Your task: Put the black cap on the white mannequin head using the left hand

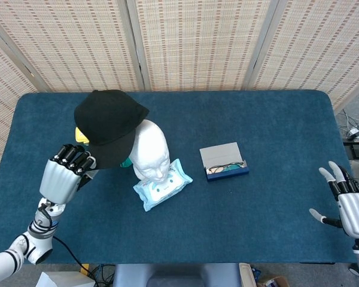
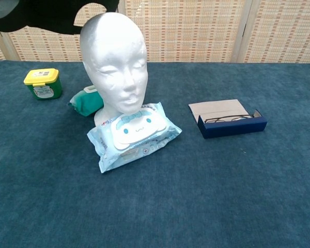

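Head view: my left robot hand point(image 1: 69, 178) pinches the black cap point(image 1: 109, 124) by its edge, hovering above the white mannequin head point(image 1: 149, 149), opening downward for lowering on.

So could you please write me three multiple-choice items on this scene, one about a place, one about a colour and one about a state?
1. Where is the glasses case?
A. on the table, apart from the mannequin head
B. under the wipes pack
C. in the right robot hand

2. What colour is the lid of the small green tub?
A. red
B. yellow
C. white

3. What is the state of the black cap?
A. flat on the table
B. fully seated on the head
C. held up by the left robot hand beside the head's top

Answers: 1 A, the case lies open on the cloth, clear of the head. 2 B, the chest view shows a yellow lid. 3 C, the head's crown is still bare in the chest view.
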Controlling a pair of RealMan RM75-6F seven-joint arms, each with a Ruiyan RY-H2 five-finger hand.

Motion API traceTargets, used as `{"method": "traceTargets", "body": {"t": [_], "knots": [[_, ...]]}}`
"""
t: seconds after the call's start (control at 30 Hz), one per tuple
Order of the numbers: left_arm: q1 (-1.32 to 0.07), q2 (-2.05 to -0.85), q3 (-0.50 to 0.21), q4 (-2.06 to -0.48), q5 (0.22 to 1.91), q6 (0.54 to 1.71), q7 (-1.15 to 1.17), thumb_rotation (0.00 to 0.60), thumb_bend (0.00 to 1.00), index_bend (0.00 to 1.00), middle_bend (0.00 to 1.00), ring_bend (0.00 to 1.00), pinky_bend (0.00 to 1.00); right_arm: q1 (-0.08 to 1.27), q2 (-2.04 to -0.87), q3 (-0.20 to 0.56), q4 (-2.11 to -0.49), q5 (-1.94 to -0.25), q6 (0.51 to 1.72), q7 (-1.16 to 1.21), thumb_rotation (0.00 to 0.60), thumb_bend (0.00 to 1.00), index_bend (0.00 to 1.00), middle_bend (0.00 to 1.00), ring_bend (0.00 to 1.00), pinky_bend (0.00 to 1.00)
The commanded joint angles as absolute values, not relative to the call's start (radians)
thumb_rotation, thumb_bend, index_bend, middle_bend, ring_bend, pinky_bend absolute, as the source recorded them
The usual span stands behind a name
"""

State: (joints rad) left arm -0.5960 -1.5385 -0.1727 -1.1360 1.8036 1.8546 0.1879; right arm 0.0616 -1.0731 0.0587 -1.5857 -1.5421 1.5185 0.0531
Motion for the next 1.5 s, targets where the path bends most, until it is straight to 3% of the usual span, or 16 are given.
{"method": "traceTargets", "body": {"t": [0.03, 0.47, 1.17, 1.37, 1.5], "knots": [[-0.598, -1.549, -0.153, -1.156, 1.832, 1.849, 0.214, 0.600, 0.42, 0.80, 0.74, 0.49, 0.51, 0.061, -1.072, 0.060, -1.585, -1.541, 1.520, 0.057, 0.600, 0.00, 0.00, 0.03, 0.00, 0.16], [-0.642, -1.636, -0.133, -1.142, 1.888, 1.782, 0.252, 0.600, 0.42, 0.80, 0.74, 0.49, 0.51, 0.059, -1.064, 0.063, -1.578, -1.537, 1.522, 0.089, 0.600, 0.00, 0.00, 0.03, 0.00, 0.16], [-0.611, -1.725, -0.065, -1.058, 1.936, 1.785, 0.255, 0.600, 0.42, 0.79, 0.73, 0.49, 0.51, 0.057, -1.057, 0.068, -1.572, -1.530, 1.524, 0.116, 0.600, 0.00, 0.00, 0.03, 0.00, 0.16], [-0.595, -1.735, -0.049, -1.053, 1.940, 1.787, 0.255, 0.600, 0.42, 0.74, 0.70, 0.48, 0.51, 0.057, -1.055, 0.069, -1.572, -1.528, 1.522, 0.120, 0.600, 0.00, 0.00, 0.03, 0.00, 0.16], [-0.582, -1.743, -0.050, -1.046, 1.942, 1.806, 0.266, 0.600, 0.42, 0.64, 0.69, 0.48, 0.51, 0.057, -1.055, 0.070, -1.572, -1.527, 1.521, 0.120, 0.600, 0.00, 0.00, 0.03, 0.00, 0.16]]}}
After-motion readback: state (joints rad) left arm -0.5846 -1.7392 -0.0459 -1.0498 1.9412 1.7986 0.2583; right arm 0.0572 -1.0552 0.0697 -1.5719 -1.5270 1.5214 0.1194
